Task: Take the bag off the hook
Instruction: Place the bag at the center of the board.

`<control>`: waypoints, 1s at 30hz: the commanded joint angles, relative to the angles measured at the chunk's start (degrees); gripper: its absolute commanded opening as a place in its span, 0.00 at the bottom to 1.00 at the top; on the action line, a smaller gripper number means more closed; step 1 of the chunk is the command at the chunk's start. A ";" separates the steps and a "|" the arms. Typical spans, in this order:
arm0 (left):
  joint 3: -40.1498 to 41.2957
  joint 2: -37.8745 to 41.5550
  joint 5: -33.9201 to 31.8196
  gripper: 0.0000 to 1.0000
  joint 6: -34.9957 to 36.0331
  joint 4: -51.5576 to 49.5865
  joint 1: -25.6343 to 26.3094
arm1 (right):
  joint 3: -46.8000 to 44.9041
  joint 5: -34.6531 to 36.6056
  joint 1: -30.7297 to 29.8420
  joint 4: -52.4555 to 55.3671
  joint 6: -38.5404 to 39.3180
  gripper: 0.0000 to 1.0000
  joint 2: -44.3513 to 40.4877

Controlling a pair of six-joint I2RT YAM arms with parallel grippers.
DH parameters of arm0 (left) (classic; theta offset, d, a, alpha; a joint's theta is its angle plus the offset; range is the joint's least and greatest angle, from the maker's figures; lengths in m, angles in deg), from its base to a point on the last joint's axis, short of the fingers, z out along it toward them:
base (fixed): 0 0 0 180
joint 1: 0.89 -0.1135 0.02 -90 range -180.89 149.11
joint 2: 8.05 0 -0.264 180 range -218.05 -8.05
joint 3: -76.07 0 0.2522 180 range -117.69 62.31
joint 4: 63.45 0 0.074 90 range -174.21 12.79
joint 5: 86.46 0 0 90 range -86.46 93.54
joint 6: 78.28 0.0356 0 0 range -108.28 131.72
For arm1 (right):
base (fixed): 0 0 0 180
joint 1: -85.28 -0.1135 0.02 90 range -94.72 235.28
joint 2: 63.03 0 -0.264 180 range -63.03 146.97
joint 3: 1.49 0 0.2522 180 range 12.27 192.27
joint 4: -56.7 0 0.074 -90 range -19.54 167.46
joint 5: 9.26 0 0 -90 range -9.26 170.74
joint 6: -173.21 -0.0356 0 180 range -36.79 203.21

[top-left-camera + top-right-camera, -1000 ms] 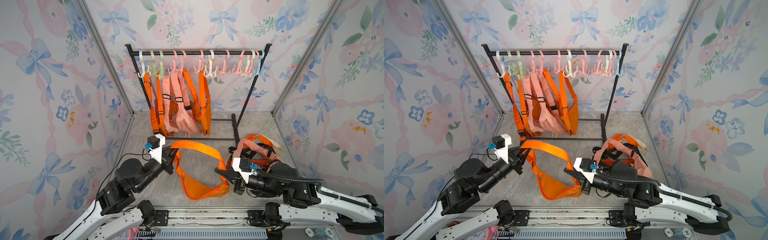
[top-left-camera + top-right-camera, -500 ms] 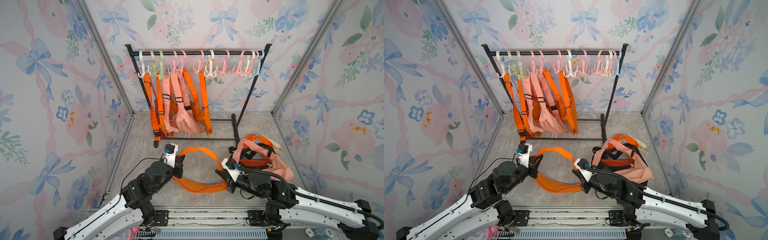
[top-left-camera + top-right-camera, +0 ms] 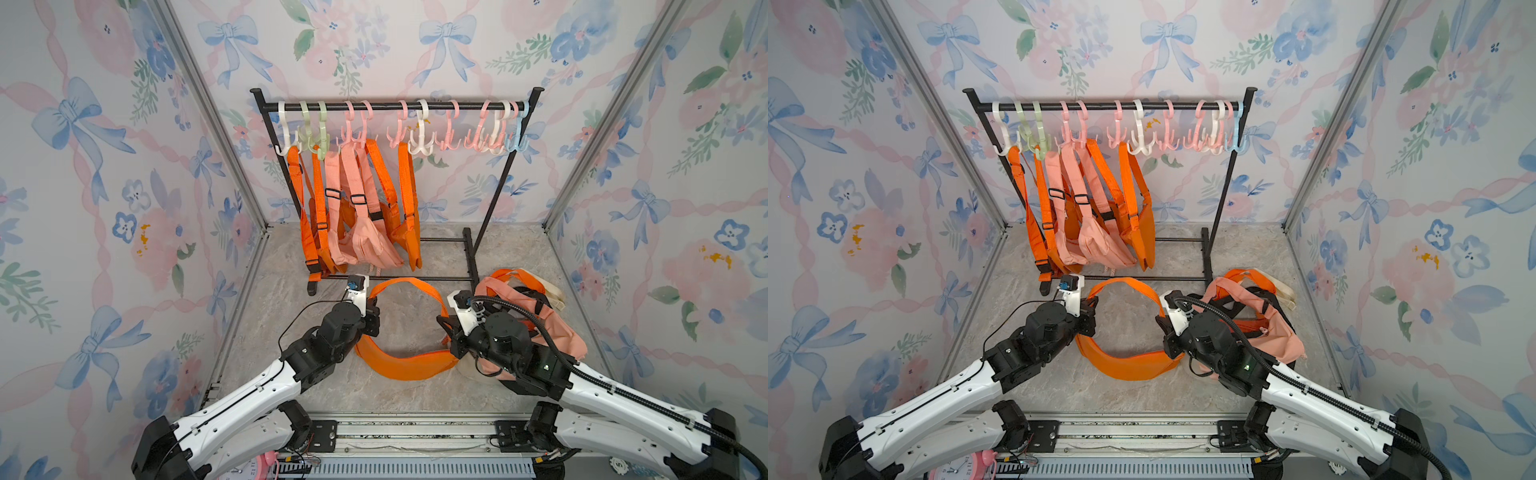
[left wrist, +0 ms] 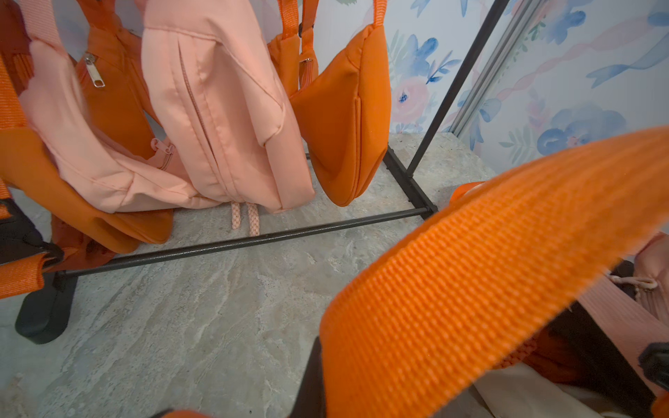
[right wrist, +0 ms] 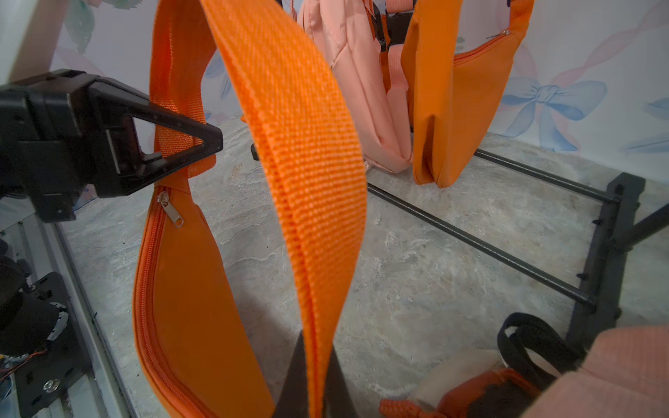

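Observation:
An orange bag (image 3: 407, 365) is off the hooks (image 3: 419, 137) and sags low over the floor in front of the rack. Its strap (image 3: 411, 284) arches up between my two grippers. My left gripper (image 3: 371, 309) is shut on the strap's left end, just above the zip, and it also shows in the right wrist view (image 5: 202, 144). My right gripper (image 3: 444, 326) is shut on the strap's right end. Close up, the webbing (image 5: 304, 181) runs straight down between the right fingers. In the left wrist view the strap (image 4: 488, 271) fills the near corner.
Several orange and pink bags (image 3: 361, 216) hang at the left of the black rack (image 3: 395, 106). Its base bar (image 3: 399, 277) lies just behind the held strap. A pile of pink and orange bags (image 3: 536, 316) sits beside my right arm. Papered walls close in three sides.
Both arms have come down and moved toward the rack with the bag. Its body has sunk from hanging between the grippers to low over the floor, and the strap loop has narrowed.

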 commanded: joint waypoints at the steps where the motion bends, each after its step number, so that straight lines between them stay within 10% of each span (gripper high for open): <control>1: -2.49 -2.40 2.18 0.00 -0.03 3.21 -2.44 | 3.05 -3.13 1.46 -3.77 -1.11 0.00 3.19; 30: -13.47 -34.07 10.52 0.00 1.73 11.85 -9.94 | 14.68 -13.61 15.98 -7.73 -7.44 0.05 34.19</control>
